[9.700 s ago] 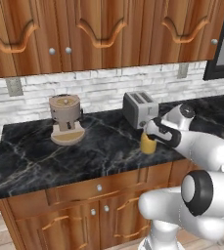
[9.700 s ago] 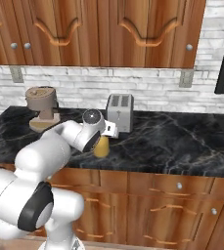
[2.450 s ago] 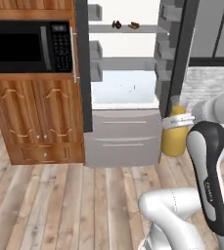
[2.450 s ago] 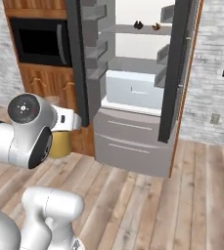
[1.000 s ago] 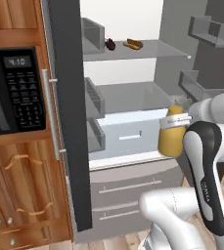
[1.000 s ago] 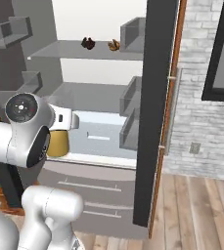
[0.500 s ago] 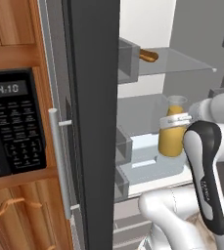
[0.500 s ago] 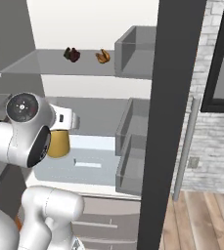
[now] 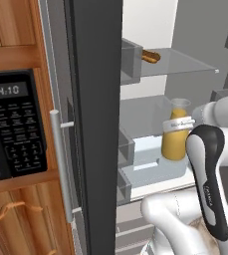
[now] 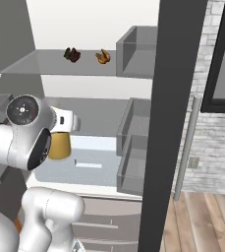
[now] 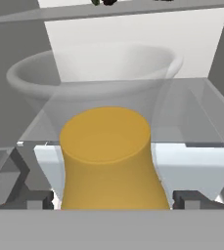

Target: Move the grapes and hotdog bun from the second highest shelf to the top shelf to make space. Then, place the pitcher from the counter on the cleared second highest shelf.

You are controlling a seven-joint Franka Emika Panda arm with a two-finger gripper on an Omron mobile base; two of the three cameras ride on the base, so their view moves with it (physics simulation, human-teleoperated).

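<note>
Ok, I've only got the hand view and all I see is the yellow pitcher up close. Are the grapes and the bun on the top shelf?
Observer: Yes. In the right base view the grapes and the hotdog bun lie side by side on the top shelf, apart from each other.
Operator: Which one is nearer the side bins?
Observer: The bun; a grey bin stands just to its right.
Operator: And where's the fridge door?
Observer: In the left base view the dark open door stands left of the pitcher, with a microwave beyond it.
</note>
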